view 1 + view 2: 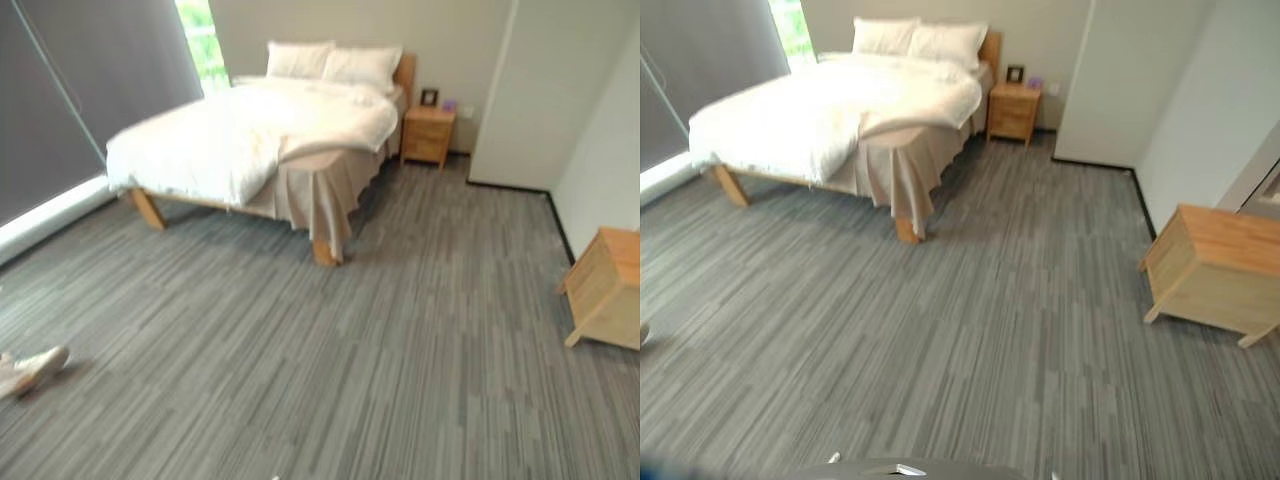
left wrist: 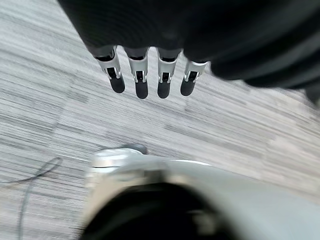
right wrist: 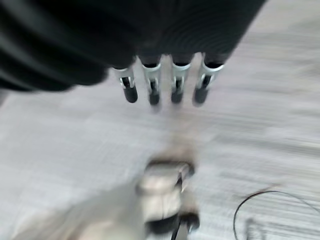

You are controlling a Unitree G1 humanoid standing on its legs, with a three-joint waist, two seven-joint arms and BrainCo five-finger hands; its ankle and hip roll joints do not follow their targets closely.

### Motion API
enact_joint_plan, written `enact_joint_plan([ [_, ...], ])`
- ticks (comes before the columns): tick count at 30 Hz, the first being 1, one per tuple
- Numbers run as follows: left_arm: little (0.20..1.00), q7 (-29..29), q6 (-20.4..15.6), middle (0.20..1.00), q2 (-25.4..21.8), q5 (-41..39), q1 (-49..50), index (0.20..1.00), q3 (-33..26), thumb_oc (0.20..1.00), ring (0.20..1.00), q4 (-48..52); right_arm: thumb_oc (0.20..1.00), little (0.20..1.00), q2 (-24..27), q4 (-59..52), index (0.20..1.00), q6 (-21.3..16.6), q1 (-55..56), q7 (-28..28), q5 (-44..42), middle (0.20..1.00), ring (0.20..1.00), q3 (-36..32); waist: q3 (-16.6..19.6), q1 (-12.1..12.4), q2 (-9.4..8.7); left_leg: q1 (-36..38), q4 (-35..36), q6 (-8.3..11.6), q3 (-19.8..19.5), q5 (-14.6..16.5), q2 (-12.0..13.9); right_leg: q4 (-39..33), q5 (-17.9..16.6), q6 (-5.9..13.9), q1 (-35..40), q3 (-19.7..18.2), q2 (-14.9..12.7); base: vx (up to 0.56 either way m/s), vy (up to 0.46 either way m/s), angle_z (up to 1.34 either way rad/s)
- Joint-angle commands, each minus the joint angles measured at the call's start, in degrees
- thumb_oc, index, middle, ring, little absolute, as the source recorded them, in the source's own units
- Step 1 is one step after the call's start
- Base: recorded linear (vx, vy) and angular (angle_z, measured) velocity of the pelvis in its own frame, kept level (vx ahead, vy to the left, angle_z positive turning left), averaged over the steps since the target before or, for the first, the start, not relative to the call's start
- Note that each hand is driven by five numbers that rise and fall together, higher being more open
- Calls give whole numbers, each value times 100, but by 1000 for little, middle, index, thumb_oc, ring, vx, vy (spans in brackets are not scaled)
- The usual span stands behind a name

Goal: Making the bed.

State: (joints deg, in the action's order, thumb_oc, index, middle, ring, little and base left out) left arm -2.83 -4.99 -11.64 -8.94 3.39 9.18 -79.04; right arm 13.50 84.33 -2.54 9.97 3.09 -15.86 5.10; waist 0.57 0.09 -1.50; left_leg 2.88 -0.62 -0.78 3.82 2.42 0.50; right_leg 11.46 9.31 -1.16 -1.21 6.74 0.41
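A grey striped carpet floor [image 1: 330,360] spreads across the room, and well beyond it, at the far wall, stands the wooden-framed bed [image 1: 270,150]. Its rumpled white duvet [image 1: 230,135] is bunched toward the window side, baring a beige sheet [image 1: 320,190] that drapes off the near corner. Two white pillows [image 1: 920,40] lie at the headboard. The bed's long axis runs from that headboard toward the viewer's left. A small wooden nightstand [image 1: 1014,110] sits just beside the bed, a light wooden cabinet [image 1: 1215,270] stands apart at the right, and a person's pale shoe [image 1: 30,370] rests at the left edge. The left hand [image 2: 150,77] and right hand [image 3: 165,82] hang over bare carpet, fingers straight and empty. The bed lies ahead and to the left, seemingly nearer the left arm; the approach looks unfinished.
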Motion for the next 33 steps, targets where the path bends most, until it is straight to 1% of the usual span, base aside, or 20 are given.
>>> enact_joint_plan([
  [1,1000,-100,-213,1000,58,-270,-570,1000,-63,1000,1000,-330,1000,1000,123,248,1000,-158,-558,65,-212,1000,1000,41,-109,-104,-162,546,562,-188,252,33,-319,-1646,-744,364,1055,190,-51,3,3,-8],
  [5,1000,37,-357,1000,-45,-461,-716,1000,-40,1000,1000,-31,1000,1000,181,60,1000,-232,-683,55,-412,1000,1000,50,-93,-100,-141,563,562,-182,260,47,-317,-1646,-742,366,1062,181,-48,2,0,-1],
  [7,1000,54,-422,1000,-185,-574,-841,1000,74,1000,1000,316,1000,1000,291,-360,1000,-345,-821,-1,-714,1000,1000,-41,-85,-120,-124,566,562,-175,262,43,-315,-1646,-745,371,1060,163,-45,0,0,0],
  [9,1000,104,-431,1000,-363,-625,-945,1000,136,1000,1000,780,1000,1000,419,-902,1000,-409,-891,-117,-764,1000,1000,-84,-80,-143,-99,554,562,-172,269,33,-315,-1646,-759,380,1043,148,-44,-8,6,-2],
  [10,1000,171,-423,1000,-486,-692,-1020,1000,117,1000,1000,1058,1000,1000,526,-1465,1000,-422,-932,-218,-669,1000,1000,-63,-74,-165,-78,539,562,-169,282,22,-314,-1646,-770,388,1021,135,-44,-27,21,-5],
  [11,1000,267,-351,1000,-646,-949,-1155,1000,90,1000,1000,1778,1000,1000,733,-2573,1000,-397,-957,-383,-470,1000,1000,-65,-85,-198,-48,514,562,-168,292,0,-314,-1646,-788,393,992,126,-43,-22,19,-7],
  [12,1000,268,-348,1000,-647,-950,-1151,1000,90,1000,1000,1781,1000,1000,733,-2580,1000,-393,-952,-385,-467,1000,1000,-67,-84,-197,-48,515,562,-168,291,1,-314,-1646,-787,393,993,127,-43,-21,21,-7],
  [13,1000,191,-341,1000,-736,-1244,-1119,1000,112,1000,1000,2389,1000,1000,874,-3262,1000,-371,-904,-427,-365,1000,1000,-113,-88,-220,-28,498,562,-175,295,-8,-315,-1646,-801,403,977,119,-43,-13,27,-5],
  [14,1000,251,-279,1000,-1026,-1277,-1037,1000,138,1000,1000,3674,1000,1000,1070,-4491,1000,-338,-705,-486,-184,1000,1000,-245,-116,-246,-3,488,562,-186,297,-24,-321,-1646,-825,425,963,129,-49,0,0,0],
  [15,1000,251,-279,1000,-1027,-1277,-1037,1000,138,1000,1000,3675,1000,1000,1069,-4492,1000,-337,-705,-486,-183,1000,1000,-245,-111,-246,-5,482,562,-186,297,-27,-321,-1646,-827,424,957,129,-50,-10,25,9],
  [17,1000,242,-270,1000,-1188,-1194,-911,1000,146,1000,1000,4554,1000,1000,1125,-5189,1000,-342,-538,-474,-7,1000,1000,-330,-145,-245,2,459,562,-198,273,-37,-333,-1646,-834,439,939,150,-60,5,21,10],
  [20,1000,255,-223,1000,-1165,-1021,-887,1000,184,1000,1000,4780,1000,1000,1168,-5219,1000,-267,-563,-467,287,1000,1000,-236,-185,-216,-7,442,562,-219,239,-31,-353,-1646,-837,456,933,187,-83,21,28,0],
  [21,1000,310,-178,1000,-1093,-965,-892,1000,179,1000,1000,4811,1000,1000,1114,-5485,1000,-204,-564,-437,376,1000,1000,-178,-229,-199,-12,421,562,-236,232,-24,-368,-1646,-836,464,913,189,-97,39,65,1],
  [23,1000,328,-172,1000,-1038,-968,-875,1000,171,1000,1000,4745,1000,1000,1066,-5486,1000,-208,-563,-425,336,1000,1000,-160,-252,-188,-9,402,562,-249,231,-20,-378,-1646,-841,476,891,177,-107,25,53,-5],
  [26,1000,419,-168,1000,-945,-1064,-871,1000,136,1000,1000,4652,1000,1000,929,-5556,1000,-252,-692,-468,238,1000,1000,-49,-391,-174,34,308,562,-311,238,-11,-413,-1588,-863,506,760,95,-157,9,89,-9],
  [27,1000,454,-174,1000,-939,-1077,-903,1000,135,1000,1000,4609,1000,1000,912,-5557,1000,-268,-754,-491,222,1000,1000,-20,-440,-168,61,259,562,-333,242,-19,-417,-1404,-818,512,621,60,-177,-39,136,-18],
  [29,1000,569,-157,1000,-980,-1016,-935,1000,66,1000,1000,4670,1000,1000,869,-5778,1000,-312,-870,-526,228,1000,1000,79,-641,-148,146,173,539,-436,298,31,-420,-544,-715,593,76,-17,-238,-45,150,-13],
  [31,1000,620,-153,1000,-1071,-985,-888,1000,-50,1000,1000,4775,1000,1000,812,-5885,1000,-365,-992,-537,222,1000,1000,192,-902,-125,149,136,438,-545,474,128,-442,833,-932,799,-597,11,-390,18,112,-32],
  [32,1000,638,-145,1000,-1135,-943,-855,1000,-96,1000,1000,4876,1000,1000,775,-5930,1000,-383,-1018,-534,186,1000,1000,238,-1027,-135,118,117,336,-574,499,181,-454,1387,-1068,844,-914,-63,-417,88,36,-70],
  [33,1000,652,-154,1000,-1189,-920,-839,1000,-129,1000,1000,4921,1000,1000,761,-6042,1000,-384,-1000,-503,166,1000,1000,241,-1126,-158,86,105,282,-560,494,195,-442,1424,-1103,827,-1092,-131,-370,86,-3,-70],
])
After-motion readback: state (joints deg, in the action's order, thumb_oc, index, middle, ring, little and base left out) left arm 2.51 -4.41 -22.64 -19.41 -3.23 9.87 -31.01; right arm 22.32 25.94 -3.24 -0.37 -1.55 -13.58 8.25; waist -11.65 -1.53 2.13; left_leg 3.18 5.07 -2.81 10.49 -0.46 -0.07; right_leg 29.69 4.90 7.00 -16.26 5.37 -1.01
